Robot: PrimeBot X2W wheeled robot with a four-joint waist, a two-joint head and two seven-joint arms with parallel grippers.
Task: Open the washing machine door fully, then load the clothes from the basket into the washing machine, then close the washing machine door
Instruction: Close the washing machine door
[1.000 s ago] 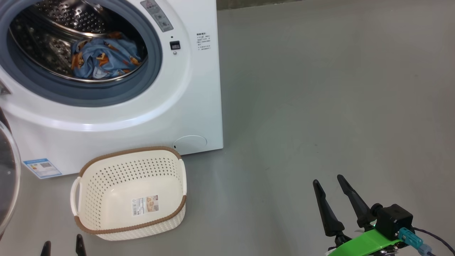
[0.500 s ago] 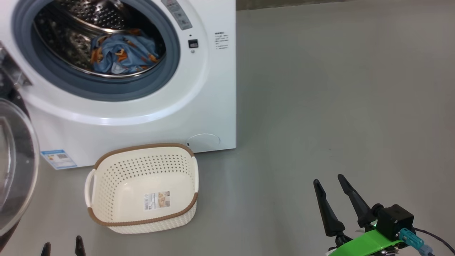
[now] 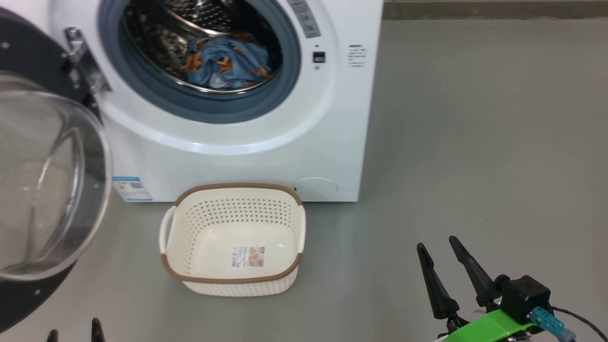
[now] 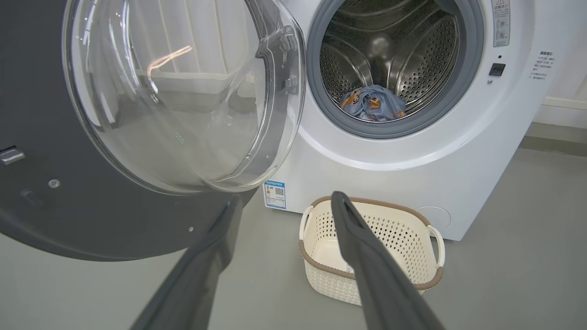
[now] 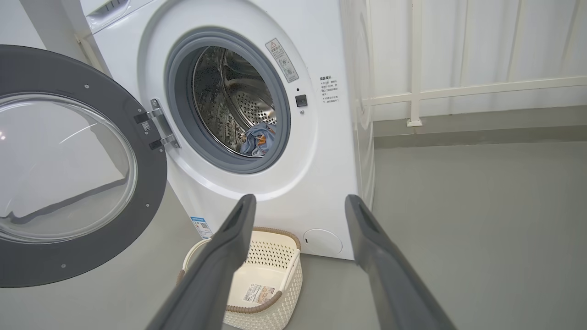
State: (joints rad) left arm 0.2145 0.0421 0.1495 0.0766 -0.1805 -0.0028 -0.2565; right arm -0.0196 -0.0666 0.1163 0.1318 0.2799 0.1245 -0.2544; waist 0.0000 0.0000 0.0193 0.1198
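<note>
Washing machine door [image 3: 47, 180] open left, clothes [image 3: 228, 64] loaded: push rim shut steadily; left fingers [image 4: 355, 238], right fingers [image 5: 371, 247] spread, empty.

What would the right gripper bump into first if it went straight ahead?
The right gripper would probably meet the washing machine, its white front below the drum opening; depth is unclear.

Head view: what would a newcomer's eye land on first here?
The washing machine door stands wide open at left, its glass bowl bulging out. Then the blue printed clothes lying in the steel drum, and the empty basket on the floor before the washing machine.
</note>
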